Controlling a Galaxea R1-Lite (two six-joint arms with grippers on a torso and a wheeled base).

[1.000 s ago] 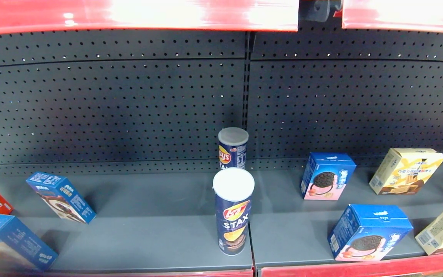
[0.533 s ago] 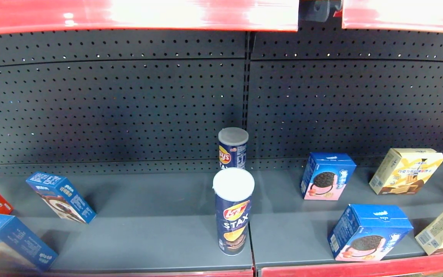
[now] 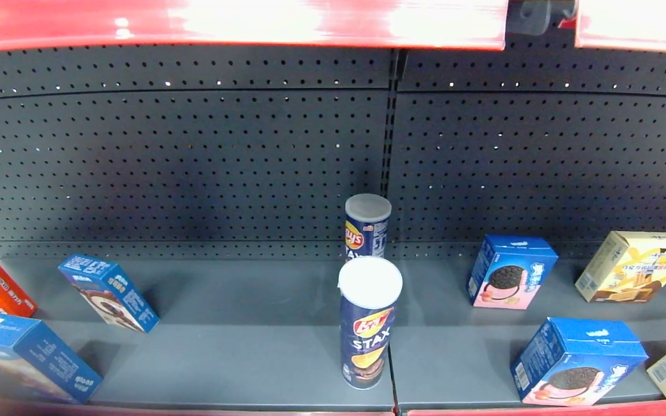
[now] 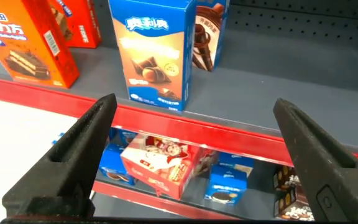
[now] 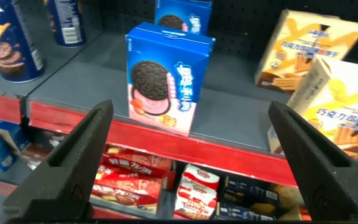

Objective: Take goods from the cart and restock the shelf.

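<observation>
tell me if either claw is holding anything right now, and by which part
Nothing is held. The left claw and the right claw are both open and empty.

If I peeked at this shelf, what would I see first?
A tall chip can with a white lid stands upright in the middle of the grey shelf, near its front edge. A second can stands right behind it. To their right are a blue cookie box farther back and a nearer cookie box by the front edge.
</observation>
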